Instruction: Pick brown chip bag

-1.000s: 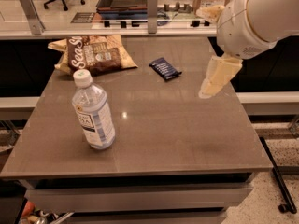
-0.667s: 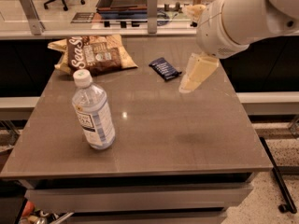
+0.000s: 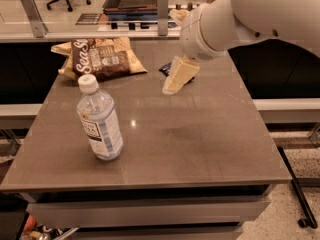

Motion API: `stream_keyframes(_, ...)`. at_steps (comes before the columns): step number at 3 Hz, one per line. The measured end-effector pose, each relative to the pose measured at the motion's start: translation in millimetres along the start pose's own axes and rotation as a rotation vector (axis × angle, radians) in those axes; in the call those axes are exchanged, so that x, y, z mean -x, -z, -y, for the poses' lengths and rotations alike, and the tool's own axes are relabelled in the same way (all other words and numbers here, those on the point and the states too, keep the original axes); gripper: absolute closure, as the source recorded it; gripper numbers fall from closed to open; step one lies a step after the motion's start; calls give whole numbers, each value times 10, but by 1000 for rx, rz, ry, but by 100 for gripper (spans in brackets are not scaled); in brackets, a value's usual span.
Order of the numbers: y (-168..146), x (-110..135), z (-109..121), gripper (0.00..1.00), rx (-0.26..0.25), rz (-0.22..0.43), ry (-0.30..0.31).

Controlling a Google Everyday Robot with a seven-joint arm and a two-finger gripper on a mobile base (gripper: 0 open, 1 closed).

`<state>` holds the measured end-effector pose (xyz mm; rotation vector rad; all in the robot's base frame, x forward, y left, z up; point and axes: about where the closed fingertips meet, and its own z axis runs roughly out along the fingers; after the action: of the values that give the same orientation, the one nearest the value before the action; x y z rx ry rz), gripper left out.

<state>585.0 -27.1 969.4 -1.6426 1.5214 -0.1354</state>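
Observation:
The brown chip bag (image 3: pixel 100 58) lies at the table's far left, crinkled, dark brown front with white lettering and tan-yellow edges. My gripper (image 3: pixel 176 80) hangs from the large white arm (image 3: pixel 250 14) above the table's far middle, to the right of the bag and clear of it. It holds nothing that I can see.
A clear water bottle (image 3: pixel 99 120) with a white cap stands at the front left of the grey table (image 3: pixel 200 139). A small dark navy wrapper (image 3: pixel 165 69) lies mostly hidden behind my gripper. A counter with posts runs behind the table.
My gripper and arm have moved left across the table toward the chip bag and now cover most of the navy wrapper. The bag and bottle have not moved.

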Motion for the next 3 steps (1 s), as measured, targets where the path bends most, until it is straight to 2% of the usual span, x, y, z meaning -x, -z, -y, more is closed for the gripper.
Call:
stream_keyframes(1, 2, 4, 3, 0, 0, 0, 1)
stream_keyframes(2, -138, 70, 145, 0, 36, -5, 37)
stream_keyframes(3, -396, 173, 317, 0, 110, -5, 93)
